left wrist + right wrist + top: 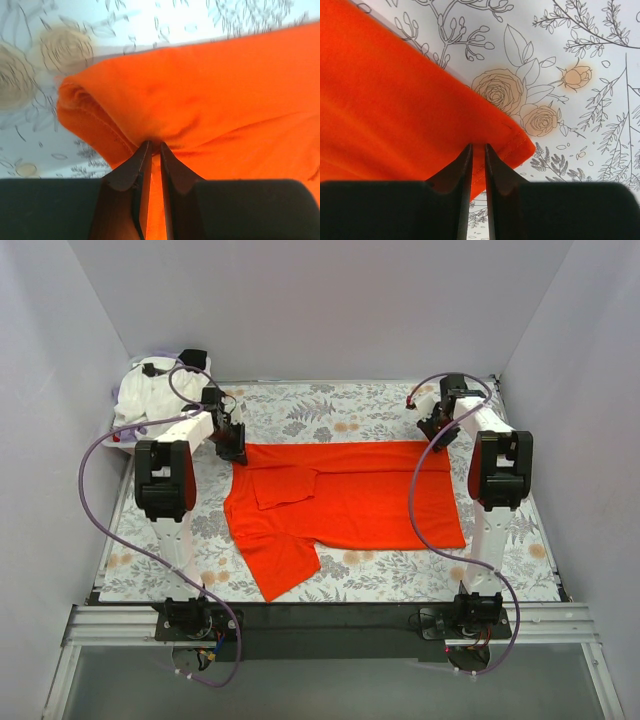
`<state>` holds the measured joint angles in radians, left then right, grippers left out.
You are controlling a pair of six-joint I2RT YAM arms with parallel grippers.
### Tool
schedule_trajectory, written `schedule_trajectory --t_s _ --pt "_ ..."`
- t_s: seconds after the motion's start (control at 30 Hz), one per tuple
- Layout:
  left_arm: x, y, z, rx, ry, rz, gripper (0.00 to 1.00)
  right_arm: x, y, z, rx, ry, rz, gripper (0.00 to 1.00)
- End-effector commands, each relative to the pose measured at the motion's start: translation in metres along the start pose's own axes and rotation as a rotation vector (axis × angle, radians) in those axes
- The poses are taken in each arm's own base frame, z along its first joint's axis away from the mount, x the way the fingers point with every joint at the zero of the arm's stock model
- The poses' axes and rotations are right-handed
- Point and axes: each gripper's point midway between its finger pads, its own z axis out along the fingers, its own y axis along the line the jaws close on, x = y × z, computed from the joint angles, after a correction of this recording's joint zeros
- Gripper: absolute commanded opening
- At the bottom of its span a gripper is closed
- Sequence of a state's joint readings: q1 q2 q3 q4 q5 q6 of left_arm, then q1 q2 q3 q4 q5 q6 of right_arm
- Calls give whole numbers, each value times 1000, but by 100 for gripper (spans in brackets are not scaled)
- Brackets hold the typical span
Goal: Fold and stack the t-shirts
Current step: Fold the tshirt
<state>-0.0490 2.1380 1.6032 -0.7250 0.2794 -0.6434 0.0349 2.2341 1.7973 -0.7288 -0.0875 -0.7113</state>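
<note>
The orange-red t-shirt point(345, 502) lies spread on the floral cloth, partly folded, with one sleeve sticking out toward the front left. My left gripper point(236, 448) is shut on the shirt's far left corner, where the cloth bunches between the fingers point(154, 146). My right gripper point(438, 435) is part open at the far right hem corner point(478, 146). The shirt point(210, 95) fills most of the left wrist view and its stitched hem point(517, 142) shows in the right wrist view. White t-shirts point(150, 398) lie piled at the far left corner.
The grey-and-orange floral cloth point(330, 405) covers the table. White walls close in the left, back and right. A black rail point(330, 618) with both arm bases runs along the near edge. Purple cables loop beside each arm.
</note>
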Motion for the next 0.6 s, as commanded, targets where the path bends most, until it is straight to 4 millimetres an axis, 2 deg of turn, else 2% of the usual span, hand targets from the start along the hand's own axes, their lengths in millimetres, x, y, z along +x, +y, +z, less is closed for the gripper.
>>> schedule_trajectory --t_s 0.0,0.13,0.2,0.27,0.37,0.4,0.43,0.47,0.5,0.53,0.57 --pt "-6 18 19 -50 13 -18 12 -2 -12 8 48 23 -13 21" --pt "-26 29 32 -57 -3 -27 12 -4 -29 18 106 44 -10 20" --pt "-39 32 35 -63 -24 -15 12 -11 -38 21 128 31 -12 20" --pt "-52 29 30 -48 -51 -6 13 -24 -48 16 158 2 -17 20" --pt "-62 16 14 10 -77 17 22 -43 -57 3 184 -54 -24 24" --pt "-73 5 -5 46 -122 45 27 -57 -63 -14 209 -100 -28 25" --pt "-78 -2 -17 65 -149 68 34 -68 -62 -24 200 -142 -34 29" --pt "-83 -9 -31 81 -182 88 37 -74 -64 -35 210 -165 -38 31" --pt "-89 -21 -57 113 -240 137 40 -84 -64 -59 229 -204 -46 33" --pt "-90 -29 -73 132 -267 171 52 -88 -61 -71 224 -230 -55 41" --pt "-89 -34 -85 144 -285 201 55 -90 -57 -82 225 -249 -68 48"
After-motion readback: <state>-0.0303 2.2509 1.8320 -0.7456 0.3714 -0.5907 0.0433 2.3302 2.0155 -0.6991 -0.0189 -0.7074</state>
